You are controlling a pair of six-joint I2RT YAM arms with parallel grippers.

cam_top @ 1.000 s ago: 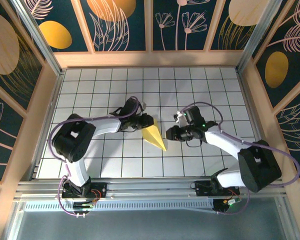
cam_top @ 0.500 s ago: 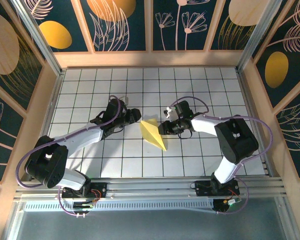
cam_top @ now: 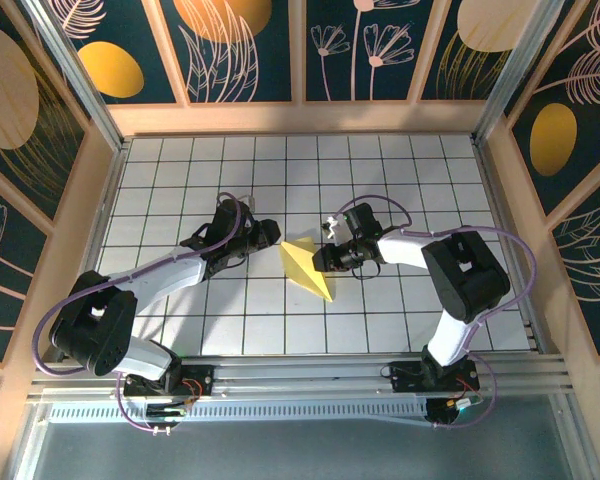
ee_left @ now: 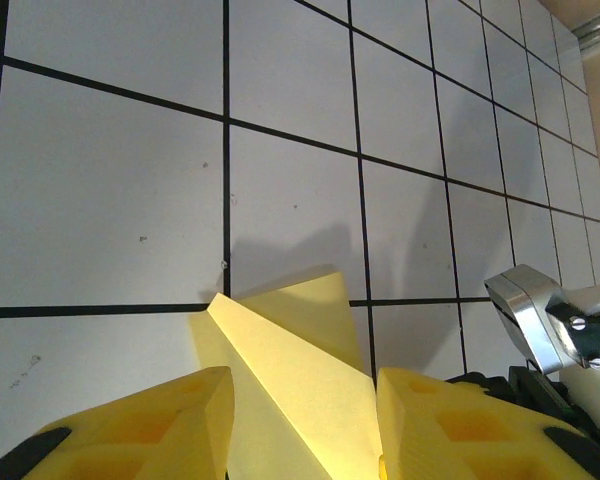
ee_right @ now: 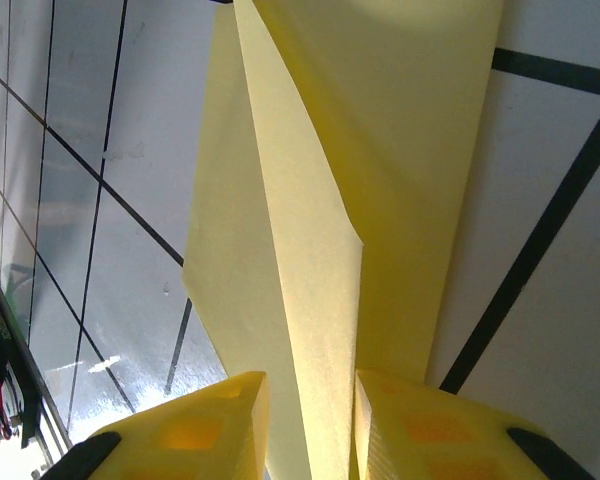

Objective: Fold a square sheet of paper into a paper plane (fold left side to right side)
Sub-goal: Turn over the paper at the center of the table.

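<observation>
Right fingers (ee_right: 200, 430) have swung in to straddle the plane's (cam_top: 302, 262) raised fold mid-worktop (cam_top: 400, 180), pinch unclear. Left fingers (ee_left: 170, 425) spread over its edge. Closing off-crease risks crumpling.

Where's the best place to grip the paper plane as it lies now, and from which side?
Probably the raised centre fold of the paper plane, near its wide end, from above, with jaws straddling it. That fold stands off the table; the wings lie low, nearly flat, leaving little edge to get under.
</observation>
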